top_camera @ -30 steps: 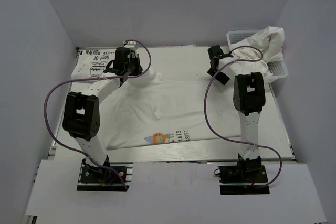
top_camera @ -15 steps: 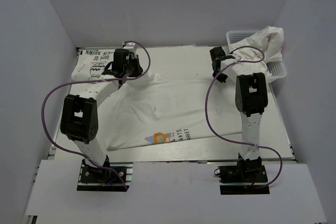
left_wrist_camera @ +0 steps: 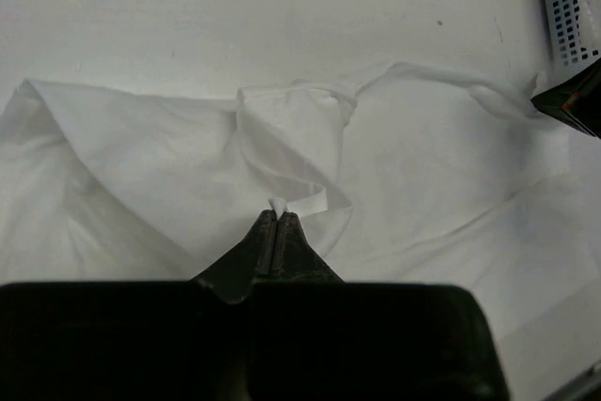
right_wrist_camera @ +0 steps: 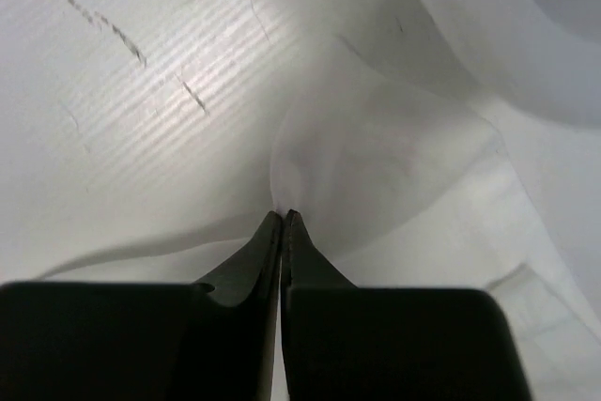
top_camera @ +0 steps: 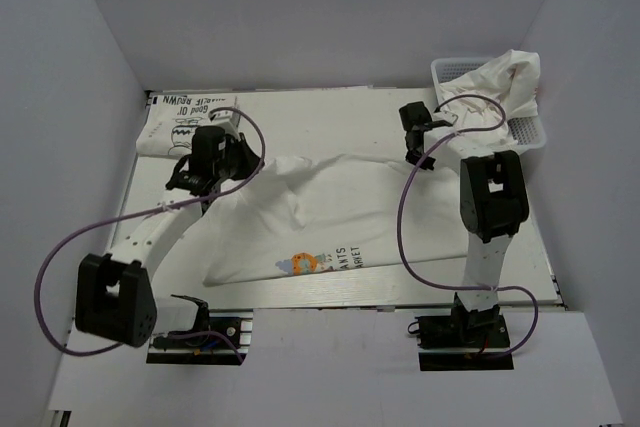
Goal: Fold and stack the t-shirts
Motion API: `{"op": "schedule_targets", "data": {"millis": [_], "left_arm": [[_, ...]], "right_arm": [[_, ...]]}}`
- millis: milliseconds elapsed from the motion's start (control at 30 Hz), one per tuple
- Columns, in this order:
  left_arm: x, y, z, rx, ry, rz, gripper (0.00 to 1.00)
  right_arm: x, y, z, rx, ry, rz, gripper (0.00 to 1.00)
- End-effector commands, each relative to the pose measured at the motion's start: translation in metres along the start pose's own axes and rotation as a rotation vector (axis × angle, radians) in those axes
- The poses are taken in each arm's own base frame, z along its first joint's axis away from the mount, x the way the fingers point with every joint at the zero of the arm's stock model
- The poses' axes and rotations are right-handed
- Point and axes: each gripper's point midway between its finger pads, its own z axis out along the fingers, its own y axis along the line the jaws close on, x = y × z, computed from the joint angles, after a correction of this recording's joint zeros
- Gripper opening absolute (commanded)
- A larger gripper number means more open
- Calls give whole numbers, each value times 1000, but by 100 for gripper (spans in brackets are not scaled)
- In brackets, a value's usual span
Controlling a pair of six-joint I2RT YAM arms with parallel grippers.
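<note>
White cloth t-shirt with a small orange print and black lettering (top_camera: 330,217) lies rumpled on the white table (top_camera: 330,112), spanning the space between the two grippers. The left gripper (left_wrist_camera: 275,221) has its jaws pressed tight together on a small fold of the shirt's edge. Cloth bunches into a loop just ahead of its tips and trails off to its right. The right gripper (right_wrist_camera: 283,218) is also clamped closed, with a thin peak of the same shirt caught at its tips. A raised ridge of cloth runs from one gripper to the other. Beyond the left gripper lies a folded white t-shirt with black lettering (top_camera: 178,115). Just outside the right gripper, a white plastic mesh basket (top_camera: 530,135) holds a crumpled white t-shirt (top_camera: 500,82).
</note>
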Motion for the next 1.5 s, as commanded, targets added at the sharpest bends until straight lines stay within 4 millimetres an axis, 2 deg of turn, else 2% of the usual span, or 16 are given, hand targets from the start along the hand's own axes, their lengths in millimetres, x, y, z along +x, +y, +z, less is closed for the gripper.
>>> {"op": "schedule_targets", "data": {"millis": [0,200,267,400,467,667,867,1000,1100,1167,1200,1267,1300,1333,1400,1467], "left_arm": [[17,-8,-32,15,17,-94,0],[69,6,-73,-33,80,-190,0],[80,9,-79,-42,94,-221,0],[97,14,-88,-55,114,-246,0],[104,14,-96,-61,141,-262,0],[111,19,-118,-113,143,-300,0],[133,30,-135,-202,215,-349,0],[174,21,-137,-143,368,-416,0],[206,22,-140,-158,495,-480,0],[231,31,-156,-250,612,-508,21],[236,32,-163,-278,652,-517,42],[246,36,-179,-355,731,-540,92],[242,36,-180,-363,724,-535,100],[237,34,-179,-353,710,-532,100],[222,38,-173,-369,650,-507,100],[190,36,-159,-342,541,-448,100]], "right_arm": [[-15,-4,-25,-25,-89,7,0],[-24,-19,-58,-83,-176,56,0],[-19,-21,-66,-118,-179,68,0],[6,-50,-76,-122,-162,86,0],[5,-57,-85,-133,-182,102,0],[21,-77,-89,-147,-192,119,0],[39,-87,-86,-144,-173,110,0],[58,-95,-82,-138,-132,140,0],[89,-113,-75,-102,-73,158,28],[103,-126,-74,-79,-62,177,41],[105,-129,-74,-74,-62,179,45],[108,-140,-79,-60,-65,187,66],[110,-144,-82,-50,-59,176,73],[104,-144,-87,-62,-84,182,90],[89,-139,-98,-114,-133,172,90],[76,-133,-107,-159,-173,150,90]]}}
